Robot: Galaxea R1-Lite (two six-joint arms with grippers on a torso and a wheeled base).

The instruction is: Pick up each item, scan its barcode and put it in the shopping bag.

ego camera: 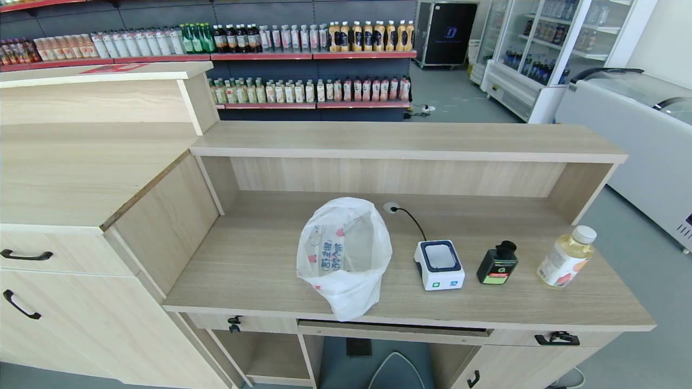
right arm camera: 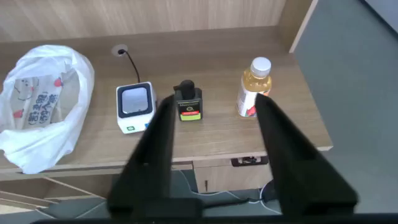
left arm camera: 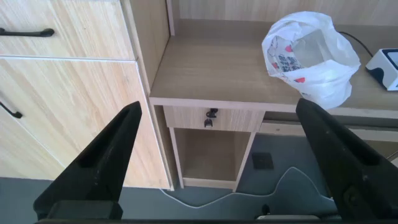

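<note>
A white plastic shopping bag (ego camera: 344, 254) stands open on the wooden counter (ego camera: 259, 259). To its right sits a white barcode scanner (ego camera: 439, 264) on a black cable, then a small dark bottle (ego camera: 497, 264) with a black cap, then a yellow drink bottle (ego camera: 566, 257) with a white cap. My left gripper (left arm camera: 217, 165) hangs open in front of the counter's left end, with the bag (left arm camera: 311, 56) beyond it. My right gripper (right arm camera: 214, 155) is open in front of the counter, higher than its top, short of the scanner (right arm camera: 134, 107), dark bottle (right arm camera: 187, 104) and drink bottle (right arm camera: 254, 89).
A raised shelf (ego camera: 405, 141) runs over the back of the counter. A taller cabinet (ego camera: 81, 173) with drawers stands to the left. Drawers with black handles (ego camera: 557, 339) sit under the counter. Store shelves and coolers stand far behind.
</note>
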